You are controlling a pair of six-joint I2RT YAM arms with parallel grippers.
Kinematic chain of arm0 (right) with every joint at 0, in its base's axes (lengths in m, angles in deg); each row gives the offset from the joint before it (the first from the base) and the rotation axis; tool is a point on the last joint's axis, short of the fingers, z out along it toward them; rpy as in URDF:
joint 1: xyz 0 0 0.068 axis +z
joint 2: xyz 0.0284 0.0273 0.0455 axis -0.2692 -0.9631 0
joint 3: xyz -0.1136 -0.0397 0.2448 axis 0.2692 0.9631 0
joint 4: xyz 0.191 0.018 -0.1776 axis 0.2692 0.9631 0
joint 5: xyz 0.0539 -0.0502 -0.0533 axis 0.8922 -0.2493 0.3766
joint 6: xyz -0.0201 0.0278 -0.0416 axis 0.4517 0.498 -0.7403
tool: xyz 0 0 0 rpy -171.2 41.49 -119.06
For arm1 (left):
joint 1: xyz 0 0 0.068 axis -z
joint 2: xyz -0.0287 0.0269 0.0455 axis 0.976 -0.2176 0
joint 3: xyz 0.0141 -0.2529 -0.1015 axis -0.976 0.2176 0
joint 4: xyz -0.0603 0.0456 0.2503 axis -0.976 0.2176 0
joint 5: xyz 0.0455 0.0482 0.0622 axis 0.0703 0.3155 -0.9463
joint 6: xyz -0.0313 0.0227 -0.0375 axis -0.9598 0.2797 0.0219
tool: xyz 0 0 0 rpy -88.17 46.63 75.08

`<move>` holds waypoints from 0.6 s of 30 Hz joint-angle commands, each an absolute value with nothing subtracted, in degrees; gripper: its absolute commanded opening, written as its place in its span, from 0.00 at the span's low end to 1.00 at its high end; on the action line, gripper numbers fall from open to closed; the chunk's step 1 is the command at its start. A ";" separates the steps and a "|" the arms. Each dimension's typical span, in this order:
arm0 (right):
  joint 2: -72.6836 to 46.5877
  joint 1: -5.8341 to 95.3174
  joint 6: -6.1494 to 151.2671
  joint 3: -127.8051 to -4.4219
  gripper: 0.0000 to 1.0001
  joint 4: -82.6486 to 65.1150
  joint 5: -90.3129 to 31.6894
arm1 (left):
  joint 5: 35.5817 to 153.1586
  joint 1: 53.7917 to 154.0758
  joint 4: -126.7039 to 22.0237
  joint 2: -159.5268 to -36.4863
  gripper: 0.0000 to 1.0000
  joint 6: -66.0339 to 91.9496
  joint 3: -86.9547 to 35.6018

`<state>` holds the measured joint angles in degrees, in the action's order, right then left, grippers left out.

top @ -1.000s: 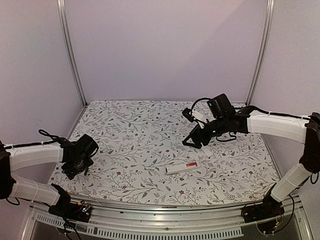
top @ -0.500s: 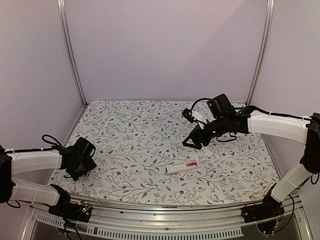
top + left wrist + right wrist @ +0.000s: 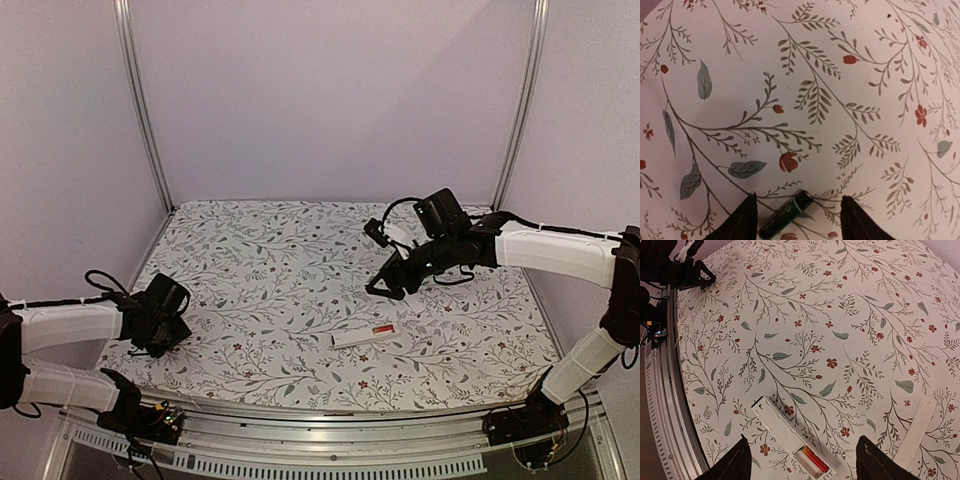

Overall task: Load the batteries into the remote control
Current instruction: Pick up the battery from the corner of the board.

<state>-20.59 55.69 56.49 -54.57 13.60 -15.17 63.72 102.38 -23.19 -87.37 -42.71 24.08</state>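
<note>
Grippers gape wide: left gripper (image 3: 799, 222) straddles black battery (image 3: 785, 220), right gripper (image 3: 805, 460) hangs empty near remote control (image 3: 782, 429).

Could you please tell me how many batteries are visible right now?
2. The black battery lies on the table between the left gripper's open fingers; the red-orange battery sits in the remote control's slot. None else shows.

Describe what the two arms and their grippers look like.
The left arm and right arm have white segments between black joints, with loose black cables looping at the wrists. The left gripper and right gripper are black, with tapered fingers. No markings show.
</note>
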 commanded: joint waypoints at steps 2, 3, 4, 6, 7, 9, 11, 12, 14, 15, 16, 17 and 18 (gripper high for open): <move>-20.98 56.00 55.73 -55.73 0.70 14.79 -14.89 | 67.75 102.00 -21.01 -85.72 0.55 -43.94 25.83; -21.11 56.01 55.66 -55.95 0.70 15.00 -14.89 | 67.80 101.90 -21.01 -85.77 0.54 -43.81 25.77; -21.23 56.03 55.60 -56.15 0.70 15.34 -14.89 | 67.88 101.96 -21.07 -86.02 0.54 -43.58 25.69; -21.63 55.99 55.55 -56.72 0.71 15.97 -14.90 | 67.54 101.93 -21.06 -87.05 0.53 -43.48 25.37; -21.73 55.99 55.43 -56.86 0.70 16.11 -14.89 | 67.30 101.95 -21.01 -87.74 0.50 -43.57 25.13; -21.58 56.03 55.31 -56.98 0.70 16.29 -14.88 | 67.12 101.95 -21.01 -89.59 0.44 -43.16 24.49; -21.38 56.04 55.24 -56.93 0.70 16.30 -15.14 | 67.28 101.91 -20.86 -91.43 0.40 -42.44 23.52; -21.29 56.01 55.21 -57.04 0.70 16.31 -15.30 | 67.35 101.99 -20.76 -92.10 0.38 -42.16 23.21; -21.18 56.02 55.15 -57.10 0.71 16.33 -15.53 | 67.53 102.01 -20.66 -92.86 0.35 -41.87 22.87; -21.18 56.00 55.12 -57.22 0.70 16.31 -15.51 | 67.61 102.00 -20.67 -92.91 0.34 -41.83 22.87; -21.18 56.03 55.11 -57.31 0.70 16.37 -15.51 | 67.68 102.03 -20.67 -92.73 0.33 -41.74 22.90; -21.13 56.04 55.04 -57.28 0.71 16.34 -15.51 | 67.79 102.04 -20.67 -92.43 0.32 -41.69 22.98; -21.09 56.02 54.98 -57.40 0.70 16.41 -15.46 | 67.97 101.97 -20.63 -92.20 0.32 -41.58 23.02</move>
<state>-21.07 55.71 55.64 -55.69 15.24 -15.35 64.20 102.38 -22.90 -91.31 -41.90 21.98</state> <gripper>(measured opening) 0.705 0.329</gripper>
